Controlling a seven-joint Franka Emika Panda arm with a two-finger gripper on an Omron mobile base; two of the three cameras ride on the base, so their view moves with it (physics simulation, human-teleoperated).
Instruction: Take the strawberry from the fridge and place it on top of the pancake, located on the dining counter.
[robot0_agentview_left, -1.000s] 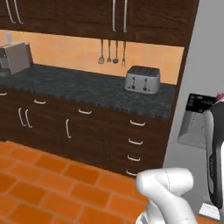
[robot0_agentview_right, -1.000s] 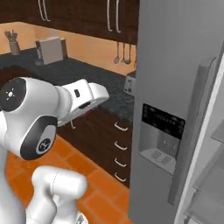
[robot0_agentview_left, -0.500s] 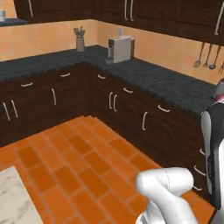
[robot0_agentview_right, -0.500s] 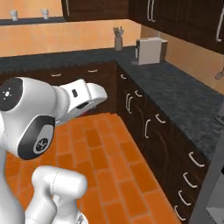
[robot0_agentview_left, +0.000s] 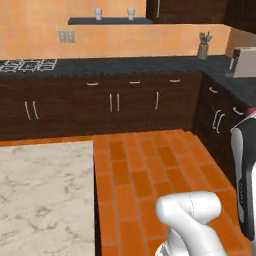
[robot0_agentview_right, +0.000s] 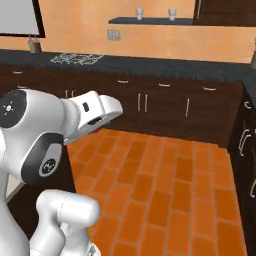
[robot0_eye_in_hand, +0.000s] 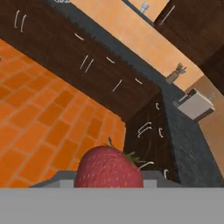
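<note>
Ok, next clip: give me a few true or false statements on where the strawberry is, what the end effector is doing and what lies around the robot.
1. The strawberry sits right at the end effector in the hand view. True.
2. The end effector is open and carries nothing. False: it is shut on the strawberry.
3. A pale marbled dining counter shows at the lower left of the left base view. True.
4. The floor is grey stone. False: it is orange brick tile.
5. Two small cups stand on a wall shelf above the dark counter. True.
6. The fridge stands straight ahead. False: dark wood cabinets face the robot.
</note>
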